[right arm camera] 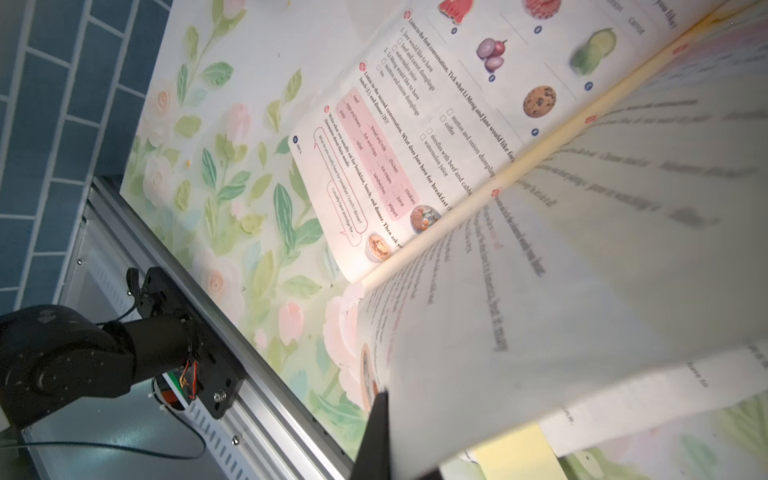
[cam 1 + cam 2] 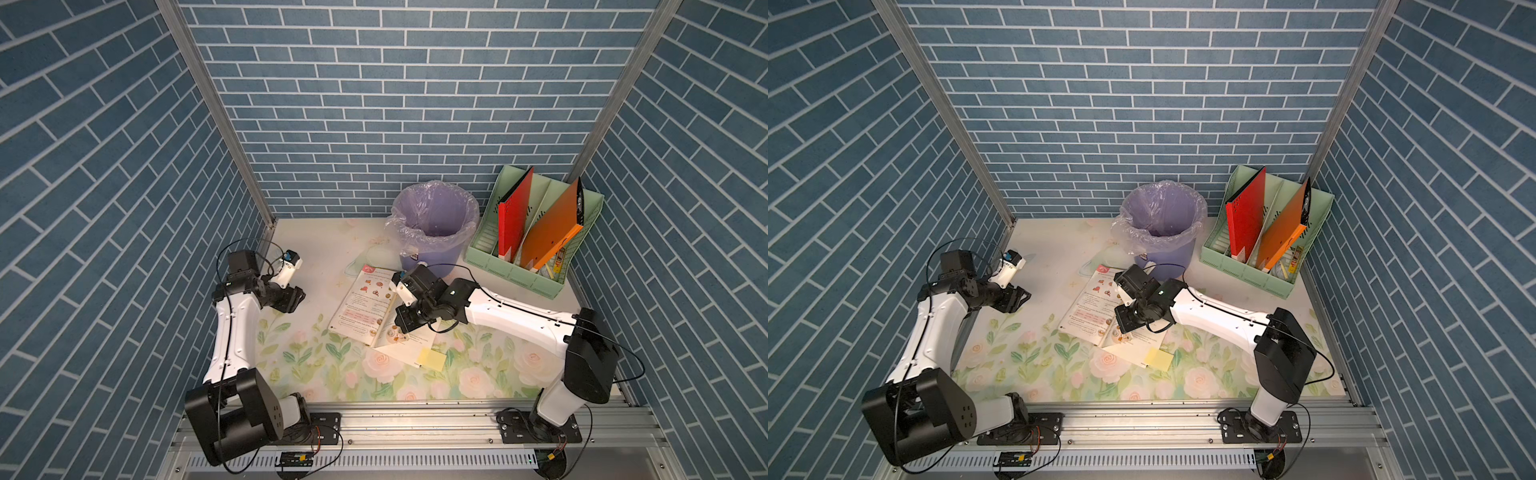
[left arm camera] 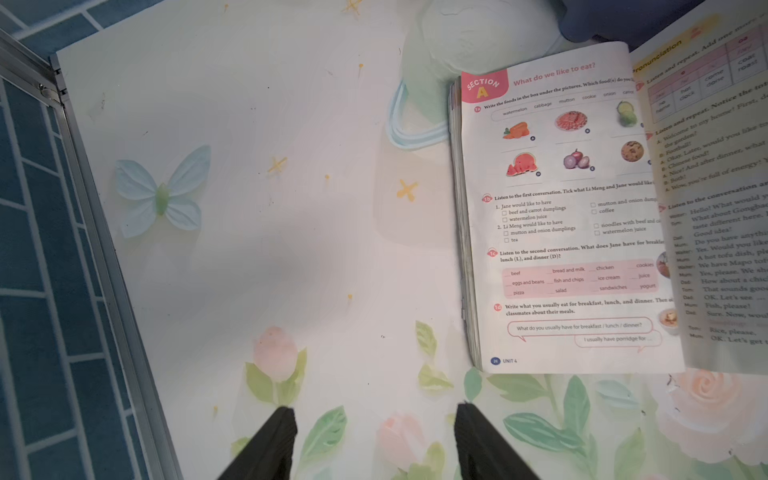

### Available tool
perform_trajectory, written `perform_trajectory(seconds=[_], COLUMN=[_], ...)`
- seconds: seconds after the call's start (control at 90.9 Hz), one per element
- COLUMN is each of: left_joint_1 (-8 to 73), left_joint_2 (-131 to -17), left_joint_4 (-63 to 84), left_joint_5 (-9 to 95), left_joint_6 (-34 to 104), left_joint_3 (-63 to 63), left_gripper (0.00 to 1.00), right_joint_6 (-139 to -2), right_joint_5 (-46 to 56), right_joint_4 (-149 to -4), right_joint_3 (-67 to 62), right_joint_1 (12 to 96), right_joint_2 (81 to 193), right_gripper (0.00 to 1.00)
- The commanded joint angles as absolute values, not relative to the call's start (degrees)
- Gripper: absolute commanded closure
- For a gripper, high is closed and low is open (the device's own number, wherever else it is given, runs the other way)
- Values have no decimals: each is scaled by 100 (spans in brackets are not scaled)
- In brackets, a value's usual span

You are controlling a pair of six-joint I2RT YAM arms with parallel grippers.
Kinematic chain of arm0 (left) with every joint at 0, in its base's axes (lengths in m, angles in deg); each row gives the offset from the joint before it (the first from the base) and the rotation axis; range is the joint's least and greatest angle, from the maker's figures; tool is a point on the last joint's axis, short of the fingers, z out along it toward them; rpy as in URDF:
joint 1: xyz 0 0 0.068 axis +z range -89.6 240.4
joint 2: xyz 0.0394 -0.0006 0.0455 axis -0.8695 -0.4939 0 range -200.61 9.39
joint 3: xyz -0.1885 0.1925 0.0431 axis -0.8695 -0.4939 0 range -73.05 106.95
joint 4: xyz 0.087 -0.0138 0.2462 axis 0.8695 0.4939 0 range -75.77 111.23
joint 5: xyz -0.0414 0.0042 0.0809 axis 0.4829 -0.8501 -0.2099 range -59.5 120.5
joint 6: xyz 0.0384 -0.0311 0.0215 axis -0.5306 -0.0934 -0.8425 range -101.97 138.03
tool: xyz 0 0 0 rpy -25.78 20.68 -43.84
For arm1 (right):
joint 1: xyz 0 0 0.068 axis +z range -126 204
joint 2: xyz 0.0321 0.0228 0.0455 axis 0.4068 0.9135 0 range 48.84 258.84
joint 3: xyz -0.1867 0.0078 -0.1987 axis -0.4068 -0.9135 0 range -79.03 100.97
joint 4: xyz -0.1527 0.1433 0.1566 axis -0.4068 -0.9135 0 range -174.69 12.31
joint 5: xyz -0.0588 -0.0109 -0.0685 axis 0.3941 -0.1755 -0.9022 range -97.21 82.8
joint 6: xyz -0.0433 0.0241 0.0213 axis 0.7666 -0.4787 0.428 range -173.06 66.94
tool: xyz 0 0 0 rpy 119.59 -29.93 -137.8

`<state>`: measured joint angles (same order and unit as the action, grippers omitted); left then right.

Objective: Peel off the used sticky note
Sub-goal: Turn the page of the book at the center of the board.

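Table [image 2: 316, 249] carries your open book [image 2: 365, 303]. Your right gripper [image 1: 390, 436] is pinched shut on a lifted page [image 1: 582, 291], likely to uncover the yellow sticky note [image 2: 432, 358] at the book's near corner. Your left gripper [image 3: 374, 411] hovers beside the book, jaws apart and empty.

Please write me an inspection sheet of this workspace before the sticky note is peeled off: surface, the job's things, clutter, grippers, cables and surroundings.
Surface: floral table cover, flat, no spills seen.
Job's things: yellow sticky note at the near corner of the open textbook, not yet peeled.
Clutter: purple bin with a plastic liner; green file rack holding red and orange folders.
Grippers: left gripper open over bare cover; right gripper shut, its fingers seemingly pinching a lifted page.
Cables: black cables loop along both arms.
Surroundings: blue brick-pattern walls; aluminium rail in front.
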<state>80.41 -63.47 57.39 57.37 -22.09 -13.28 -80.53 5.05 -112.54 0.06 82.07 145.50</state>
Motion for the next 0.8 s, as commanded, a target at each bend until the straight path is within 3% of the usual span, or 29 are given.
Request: perform_trajectory(seconds=[0.0,0.363,0.396,0.462,0.561,0.671,0.792], left_joint_1=[8062,8146,8157,8192,8204,8205,8203], left_joint_2=[-6269,-6246,-6242,-6243,-6242,-6215,-6225], left_joint_4=[5931,6019,6026,6033,6040,6037,6104], left_joint_5=[5767,5640,5638,5611,5582,5613,5747], left_joint_6=[-2245,-2424,-2447,-2504,-2555,-2572,-2526], left_joint_3=[-1323,-1352,-1361,-1378,-1417,-1452,-1310], left_gripper=[34,34,34,34,34,34,34], right_joint_6=[-7046,-6628,-6625,-6699,-6942,-7142,-7371], right_joint_5=[371,694,741,834,997,1136,1521], right_joint_4=[-12311,-13272,-13397,-13420,-13159,-12488,-11481], right_joint_3=[920,4707,5200,5815,5958,5350,4274], right_joint_1=[8232,8326,8324,8301,8230,8236,8223], right_joint_2=[15025,18414,18785,19249,19412,18965,18144], right_gripper=[100,100,95,77,36,3,1])
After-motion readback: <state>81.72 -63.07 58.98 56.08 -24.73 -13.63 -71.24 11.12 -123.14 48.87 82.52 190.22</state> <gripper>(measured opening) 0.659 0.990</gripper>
